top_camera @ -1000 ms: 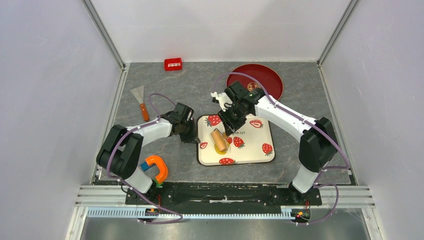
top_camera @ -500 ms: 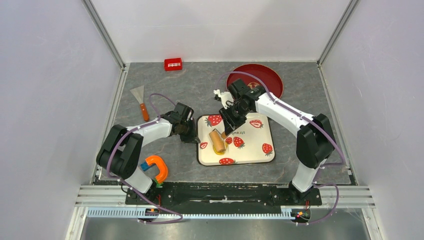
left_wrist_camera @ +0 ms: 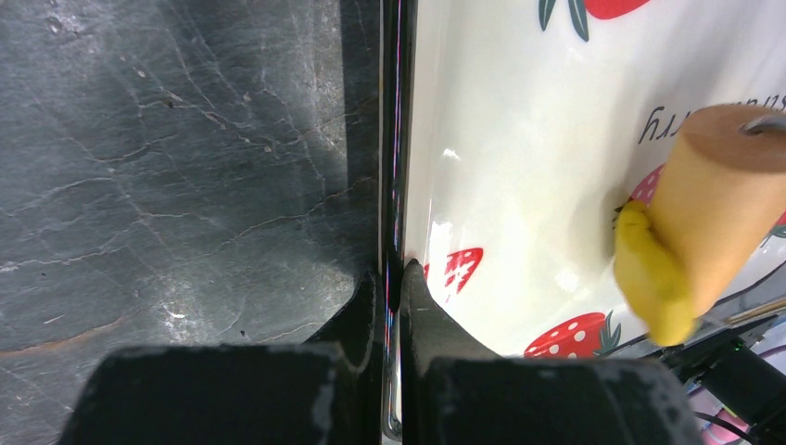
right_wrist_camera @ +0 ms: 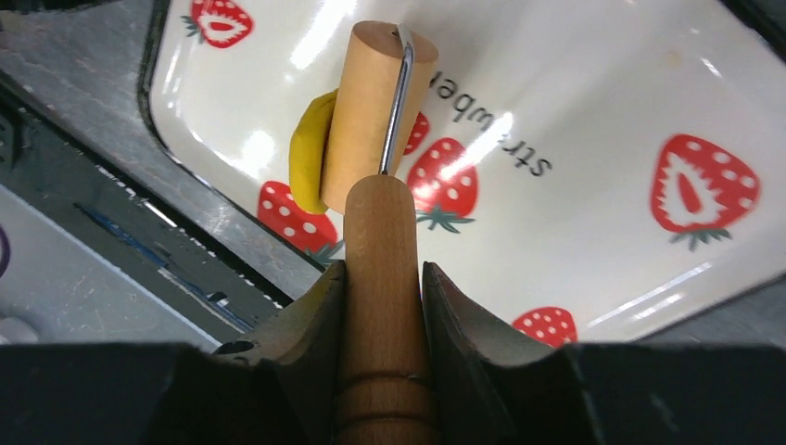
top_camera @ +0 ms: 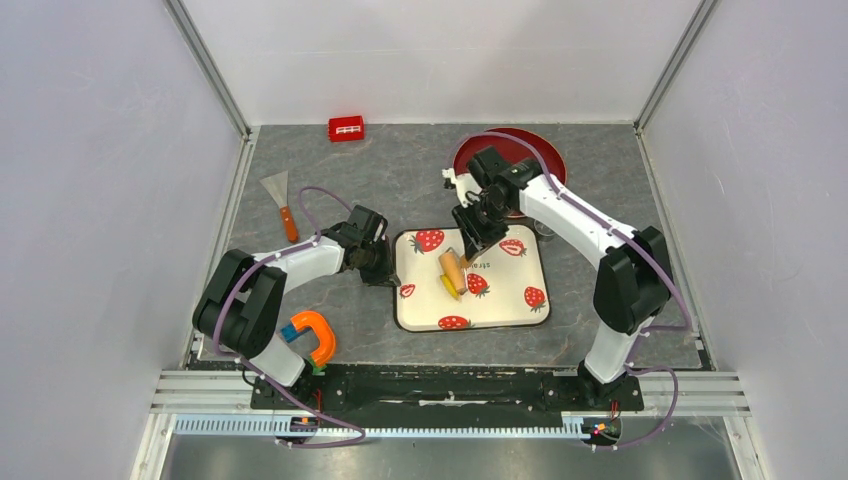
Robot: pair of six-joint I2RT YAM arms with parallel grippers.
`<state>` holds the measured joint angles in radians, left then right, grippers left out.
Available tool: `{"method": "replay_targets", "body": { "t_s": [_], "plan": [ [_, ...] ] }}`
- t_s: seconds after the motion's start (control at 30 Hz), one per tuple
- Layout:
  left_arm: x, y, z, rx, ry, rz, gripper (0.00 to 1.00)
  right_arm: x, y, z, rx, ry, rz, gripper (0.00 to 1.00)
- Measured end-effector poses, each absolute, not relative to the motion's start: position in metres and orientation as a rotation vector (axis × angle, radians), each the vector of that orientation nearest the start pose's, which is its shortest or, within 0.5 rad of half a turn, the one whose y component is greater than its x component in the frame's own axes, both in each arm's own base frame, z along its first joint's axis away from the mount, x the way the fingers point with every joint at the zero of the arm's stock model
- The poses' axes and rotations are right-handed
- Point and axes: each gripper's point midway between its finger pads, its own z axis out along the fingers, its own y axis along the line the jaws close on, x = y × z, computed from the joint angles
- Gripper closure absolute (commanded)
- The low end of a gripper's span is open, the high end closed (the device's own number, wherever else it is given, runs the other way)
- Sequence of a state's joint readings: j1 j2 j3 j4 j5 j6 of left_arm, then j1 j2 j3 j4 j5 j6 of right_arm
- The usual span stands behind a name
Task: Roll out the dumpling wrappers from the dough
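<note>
The yellow dough hangs as a lump over the white strawberry tray, stuck to the side of the tan wooden roller. My right gripper is shut on the roller's wooden handle, roller drum pointing away over the tray. My left gripper is shut on the tray's left rim. No round wrapper disc shows in any view.
A red plate sits at the back right behind the right arm. A scraper lies at the left, a red box at the back, an orange clamp near the left base.
The right gripper has drawn back toward the rear right, and the roller has moved with it, the dough lump stuck to its side. The left arm has not moved.
</note>
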<state>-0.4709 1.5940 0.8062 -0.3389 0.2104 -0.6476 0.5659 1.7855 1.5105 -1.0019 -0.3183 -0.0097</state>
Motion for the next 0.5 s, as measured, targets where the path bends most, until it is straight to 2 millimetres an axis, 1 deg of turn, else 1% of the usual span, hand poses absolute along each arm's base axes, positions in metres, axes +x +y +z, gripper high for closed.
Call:
{"method": "replay_targets", "body": {
  "t_s": [0.07, 0.1, 0.3, 0.5],
  "plan": [
    [0.253, -0.197, 0.015, -0.182, 2.811, -0.589, 0.98, 0.277, 0.231, 0.123, -0.873, 2.758, 0.519, 1.00],
    [0.253, -0.197, 0.015, -0.182, 2.811, -0.589, 0.98, 0.282, 0.226, 0.125, -0.865, 2.756, 0.472, 1.00],
    [0.253, -0.197, 0.015, -0.181, 2.812, -0.588, 0.98, 0.296, 0.213, 0.132, -0.840, 2.740, 0.366, 1.00],
    [0.253, -0.201, 0.015, -0.167, 2.808, -0.596, 0.98, 0.299, 0.202, 0.130, -0.835, 2.746, 0.272, 1.00]
  ]
}}
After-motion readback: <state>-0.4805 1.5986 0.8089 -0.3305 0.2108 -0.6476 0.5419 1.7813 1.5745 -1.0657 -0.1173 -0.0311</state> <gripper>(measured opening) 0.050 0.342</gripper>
